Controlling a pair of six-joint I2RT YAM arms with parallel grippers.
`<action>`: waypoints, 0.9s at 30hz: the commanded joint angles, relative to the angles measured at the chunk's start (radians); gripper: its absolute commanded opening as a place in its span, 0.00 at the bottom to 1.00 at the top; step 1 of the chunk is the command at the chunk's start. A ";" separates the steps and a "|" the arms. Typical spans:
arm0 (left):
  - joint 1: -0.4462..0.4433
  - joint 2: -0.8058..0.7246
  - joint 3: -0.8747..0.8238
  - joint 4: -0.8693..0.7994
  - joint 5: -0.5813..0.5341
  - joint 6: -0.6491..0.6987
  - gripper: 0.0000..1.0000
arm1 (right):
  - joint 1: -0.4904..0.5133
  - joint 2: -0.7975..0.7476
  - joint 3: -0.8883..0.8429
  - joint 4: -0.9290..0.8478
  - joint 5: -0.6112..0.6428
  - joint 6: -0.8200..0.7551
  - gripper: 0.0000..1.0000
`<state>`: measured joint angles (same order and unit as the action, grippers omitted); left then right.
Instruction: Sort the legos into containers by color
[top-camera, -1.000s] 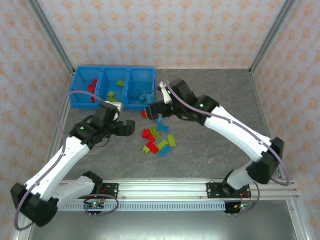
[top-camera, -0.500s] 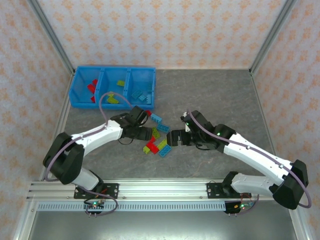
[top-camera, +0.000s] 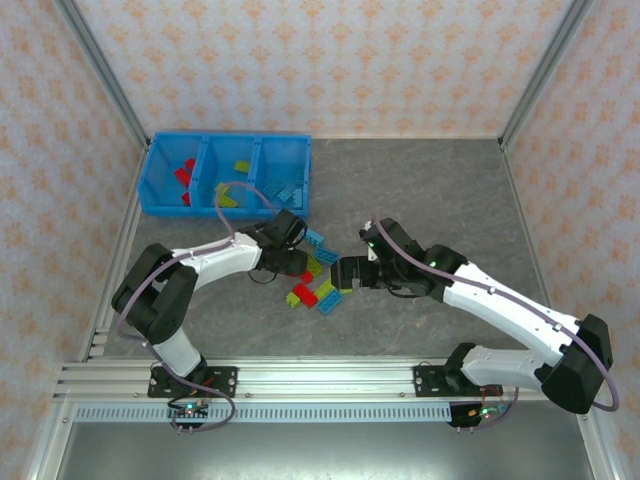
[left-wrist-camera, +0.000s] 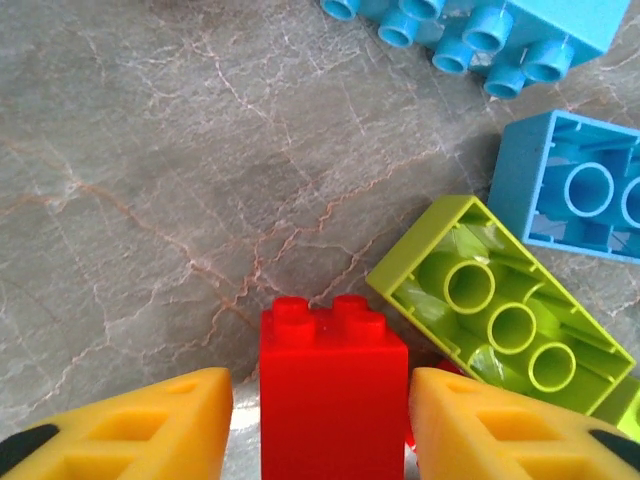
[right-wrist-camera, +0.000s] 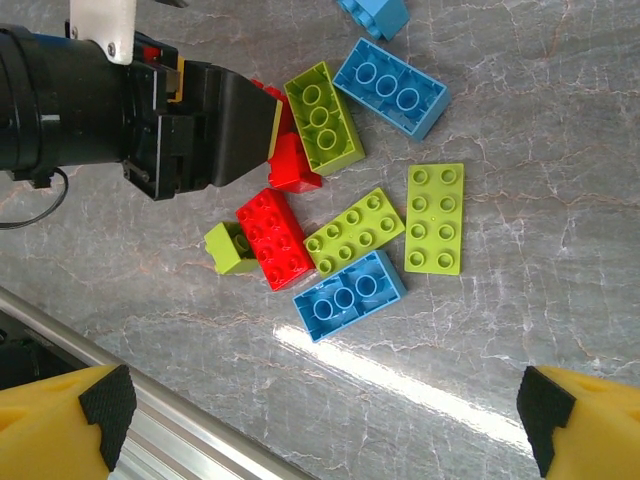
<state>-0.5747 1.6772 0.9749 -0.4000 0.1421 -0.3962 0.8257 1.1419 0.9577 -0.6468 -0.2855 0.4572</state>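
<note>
Left hand (left-wrist-camera: 320, 392) straddles a red brick (left-wrist-camera: 333, 420) (long axis, studs pointing away).

We record two arms of white shell links and black joints: left arm (top-camera: 215, 262), right arm (top-camera: 500, 300). A grey-lilac cable (top-camera: 240, 185) trails along each. The pincer fingers (right-wrist-camera: 60, 425) are yellow plastic with black pads.

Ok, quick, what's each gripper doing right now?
Left gripper: jaws partly open, straddling a red brick, sliver of gap on one side, not clamped yet.
Right gripper: jaws wide open, holding nothing.
</note>
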 joint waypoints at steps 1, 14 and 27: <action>-0.003 0.027 0.004 -0.029 -0.052 0.012 0.44 | 0.004 -0.002 0.029 0.017 0.004 0.027 1.00; -0.001 -0.189 -0.003 -0.119 -0.120 0.018 0.26 | 0.016 -0.037 0.041 0.057 -0.020 0.052 1.00; 0.533 -0.238 0.364 -0.171 -0.156 0.081 0.26 | 0.016 -0.020 0.040 0.102 -0.001 0.061 1.00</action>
<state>-0.1379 1.3766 1.2427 -0.5552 -0.0021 -0.3233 0.8352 1.1236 0.9691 -0.5789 -0.3038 0.5022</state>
